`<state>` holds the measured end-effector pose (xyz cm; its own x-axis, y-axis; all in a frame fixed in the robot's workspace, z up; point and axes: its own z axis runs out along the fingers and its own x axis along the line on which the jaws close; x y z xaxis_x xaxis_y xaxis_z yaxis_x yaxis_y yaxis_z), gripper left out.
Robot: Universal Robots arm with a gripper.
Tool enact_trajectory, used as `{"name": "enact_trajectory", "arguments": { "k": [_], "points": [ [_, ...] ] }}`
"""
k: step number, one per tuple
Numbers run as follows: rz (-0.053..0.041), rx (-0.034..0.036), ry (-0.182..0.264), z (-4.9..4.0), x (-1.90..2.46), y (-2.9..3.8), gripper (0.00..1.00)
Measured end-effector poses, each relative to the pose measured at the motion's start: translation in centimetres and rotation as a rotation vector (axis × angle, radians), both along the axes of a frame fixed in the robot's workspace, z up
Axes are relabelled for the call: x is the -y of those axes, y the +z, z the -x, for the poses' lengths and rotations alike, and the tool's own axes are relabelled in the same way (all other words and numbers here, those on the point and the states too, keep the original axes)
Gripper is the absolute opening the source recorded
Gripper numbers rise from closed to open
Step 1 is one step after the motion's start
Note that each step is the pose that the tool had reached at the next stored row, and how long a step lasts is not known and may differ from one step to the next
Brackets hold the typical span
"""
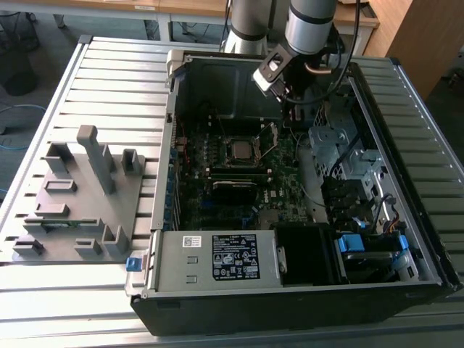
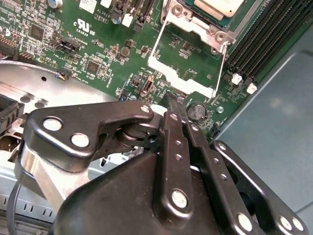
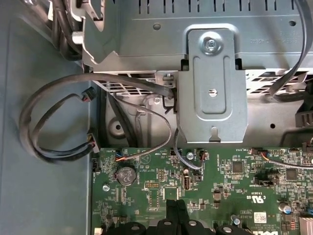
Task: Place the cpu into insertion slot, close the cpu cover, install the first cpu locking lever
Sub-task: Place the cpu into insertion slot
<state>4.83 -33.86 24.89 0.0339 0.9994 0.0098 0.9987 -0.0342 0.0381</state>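
Note:
The cpu (image 1: pixel 242 150) lies flat in the insertion slot (image 1: pixel 230 154) at the middle of the motherboard; its pale metal top (image 2: pixel 218 6) also shows in the second wrist view. The cpu cover (image 2: pixel 182 68), a thin silvery frame with a square window, stands swung open off the socket on the side toward my gripper; in the exterior view the cover (image 1: pixel 270 139) rises on the socket's right. My gripper (image 2: pixel 172 108) hovers just beyond the cover's free end, above the board near a coin battery (image 2: pixel 196 111). Its two black fingers (image 3: pixel 171 211) are pressed together, shut, holding nothing.
The open computer case (image 1: pixel 167 145) lies on a slatted metal table (image 1: pixel 109 80). A metal drive cage (image 3: pixel 210 88) and looped black cables (image 3: pixel 54 122) are close behind the gripper. Memory slots (image 2: pixel 254 44) run beside the socket. A grey parts fixture (image 1: pixel 80 196) stands at the exterior view's left.

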Motion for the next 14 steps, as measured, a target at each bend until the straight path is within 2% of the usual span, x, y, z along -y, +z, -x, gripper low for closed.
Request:
{"name": "enact_trajectory", "arguments": {
  "k": [9, 14],
  "points": [
    [0.0001, 0.0, 0.0, 0.01, 0.0, -0.34, 0.1],
    [-0.0053, 0.0001, 0.0, 0.21, 0.0, -0.35, 0.1]
  ]
}}
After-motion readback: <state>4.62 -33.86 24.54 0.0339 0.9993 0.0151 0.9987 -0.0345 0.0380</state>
